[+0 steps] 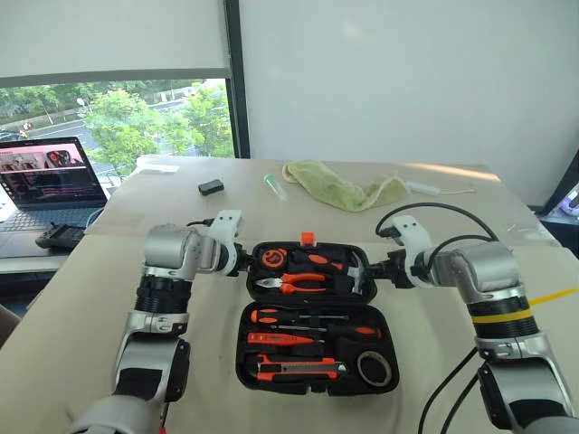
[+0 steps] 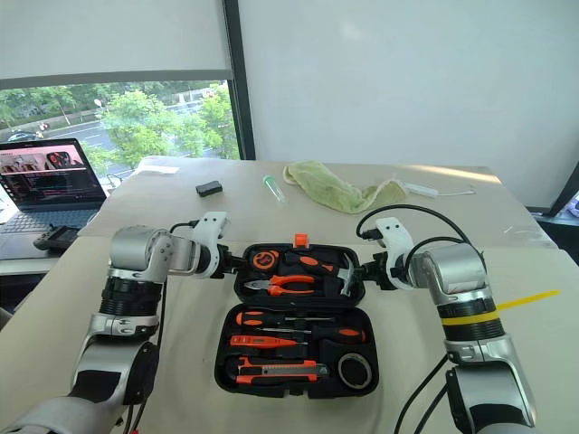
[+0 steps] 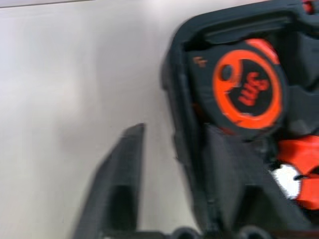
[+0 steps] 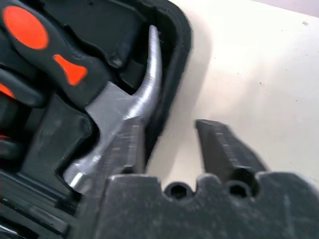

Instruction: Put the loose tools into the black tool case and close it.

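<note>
the black tool case [image 1: 317, 316] lies open mid counter [image 1: 81, 298], nearest half packed: 2 long screwdrivers [image 1: 312, 324], utility knife [image 1: 298, 368], small tape ring [image 1: 374, 368]. each end effector straddles a side rim of the far half, left end effector [image 3: 172, 149] by the tape measure [image 3: 247, 85], right end effector [image 4: 172, 134] by the hammer [image 4: 124, 119]. fingers partly spread over the wall, not clearly clamped. risk imo: loose grip slips mid-fold, or uneven lift twists the lid and the tools fall out.
</note>
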Available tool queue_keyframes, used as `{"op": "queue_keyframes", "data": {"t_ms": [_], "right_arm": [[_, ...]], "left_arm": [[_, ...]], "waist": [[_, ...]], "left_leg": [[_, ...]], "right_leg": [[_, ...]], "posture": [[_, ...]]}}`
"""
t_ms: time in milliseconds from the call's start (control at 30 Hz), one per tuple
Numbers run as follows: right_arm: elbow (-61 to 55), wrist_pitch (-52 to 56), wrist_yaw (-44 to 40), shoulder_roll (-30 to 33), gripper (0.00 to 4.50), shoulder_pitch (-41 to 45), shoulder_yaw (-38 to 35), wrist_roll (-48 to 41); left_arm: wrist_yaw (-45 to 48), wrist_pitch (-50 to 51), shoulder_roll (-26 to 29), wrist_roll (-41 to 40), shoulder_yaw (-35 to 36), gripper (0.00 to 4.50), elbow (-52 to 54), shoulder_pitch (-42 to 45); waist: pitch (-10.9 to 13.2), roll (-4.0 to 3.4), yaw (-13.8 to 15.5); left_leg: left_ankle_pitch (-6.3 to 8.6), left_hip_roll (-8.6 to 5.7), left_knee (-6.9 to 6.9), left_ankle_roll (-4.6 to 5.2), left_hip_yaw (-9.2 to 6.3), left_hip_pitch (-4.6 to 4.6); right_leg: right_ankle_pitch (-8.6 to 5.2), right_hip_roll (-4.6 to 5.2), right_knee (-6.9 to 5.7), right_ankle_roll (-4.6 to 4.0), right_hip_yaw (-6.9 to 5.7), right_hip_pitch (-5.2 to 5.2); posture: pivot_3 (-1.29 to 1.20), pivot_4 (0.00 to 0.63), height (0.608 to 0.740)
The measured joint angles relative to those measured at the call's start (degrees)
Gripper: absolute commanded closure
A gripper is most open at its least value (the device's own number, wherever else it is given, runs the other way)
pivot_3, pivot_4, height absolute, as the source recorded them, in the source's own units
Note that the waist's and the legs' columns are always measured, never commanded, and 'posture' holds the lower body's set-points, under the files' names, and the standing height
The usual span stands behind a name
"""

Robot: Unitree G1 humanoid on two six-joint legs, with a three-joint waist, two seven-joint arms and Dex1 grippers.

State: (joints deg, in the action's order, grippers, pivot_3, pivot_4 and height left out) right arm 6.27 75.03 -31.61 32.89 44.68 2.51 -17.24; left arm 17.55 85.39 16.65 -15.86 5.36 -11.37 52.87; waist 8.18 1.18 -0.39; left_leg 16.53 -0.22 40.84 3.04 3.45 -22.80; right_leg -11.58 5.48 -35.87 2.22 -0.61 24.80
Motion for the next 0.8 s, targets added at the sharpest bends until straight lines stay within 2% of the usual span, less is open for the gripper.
{"op": "queue_keyframes", "data": {"t_ms": [67,100,233,300,400,467,633,800], "right_arm": [[0.6,-0.8,0.0,0.0,4.48,0.0,0.1,0.1],[0.7,-1.0,-0.1,0.0,4.50,0.0,0.2,0.1],[-0.2,-2.0,-0.1,-0.7,4.50,-1.4,-1.6,-0.4],[-0.8,-4.4,1.2,-2.7,4.50,-3.4,-4.9,-0.7],[-2.6,-10.1,1.9,-3.1,4.50,-5.3,-5.5,-0.1],[-4.4,-15.4,2.3,-3.1,4.50,-6.7,-5.7,1.0],[-9.4,-24.6,2.6,-3.1,4.50,-10.5,-6.8,2.5],[-15.7,-30.1,2.6,-2.3,4.50,-15.8,-7.2,3.8]], "left_arm": [[-0.1,-0.3,-0.7,-0.2,1.1,4.36,-0.2,-0.3],[-0.1,-0.4,-1.1,-0.3,1.8,4.48,-0.4,-0.5],[0.6,-2.4,-1.1,-1.1,3.4,4.48,-0.6,-1.6],[2.1,-6.7,-0.3,-1.2,2.7,4.48,-0.9,-2.7],[3.8,-13.8,0.0,-1.2,2.0,4.48,-0.9,-3.8],[6.5,-20.6,0.6,-1.2,1.8,4.48,-0.8,-4.6],[13.9,-37.6,2.9,-0.8,-0.6,4.48,2.1,-9.8],[18.3,-50.9,4.6,0.2,-2.1,4.48,6.5,-16.2]], "waist": [[0.0,0.02,0.0],[0.0,0.02,0.0],[0.0,0.02,0.1],[0.0,0.03,0.0],[0.0,0.03,-0.1],[0.0,0.02,-0.1],[0.0,0.02,-0.3],[0.0,0.02,-0.2]], "left_leg": [[0.01,0.01,0.00,0.01,-0.01,0.14],[0.02,0.01,-0.01,0.02,-0.01,0.22],[0.04,0.03,-0.08,0.03,-0.05,0.36],[0.00,0.02,-0.08,-0.03,-0.03,0.35],[-0.05,0.02,-0.09,-0.12,-0.03,0.28],[-0.15,0.00,-0.08,-0.22,0.00,-0.23],[-0.25,0.05,-0.16,-0.32,0.08,-0.88],[-0.25,0.04,-0.14,-0.26,0.16,-1.04]], "right_leg": [[0.00,0.01,0.00,0.00,-0.01,-0.14],[0.00,0.02,0.01,0.00,0.00,-0.22],[0.00,0.06,0.02,-0.01,-0.01,-0.38],[0.02,0.13,0.02,-0.03,0.05,-0.31],[0.06,0.19,0.09,-0.09,0.06,-0.15],[0.10,0.20,-0.02,-0.16,0.11,0.47],[0.12,0.03,-0.24,-0.19,0.10,1.20],[0.12,-0.01,-0.16,-0.19,0.04,1.33]], "posture": [[0.00,0.150,0.740],[0.00,0.150,0.740],[0.00,0.150,0.740],[0.00,0.150,0.740],[0.00,0.150,0.740],[0.00,0.150,0.740],[0.00,0.150,0.740],[0.00,0.150,0.740]]}}
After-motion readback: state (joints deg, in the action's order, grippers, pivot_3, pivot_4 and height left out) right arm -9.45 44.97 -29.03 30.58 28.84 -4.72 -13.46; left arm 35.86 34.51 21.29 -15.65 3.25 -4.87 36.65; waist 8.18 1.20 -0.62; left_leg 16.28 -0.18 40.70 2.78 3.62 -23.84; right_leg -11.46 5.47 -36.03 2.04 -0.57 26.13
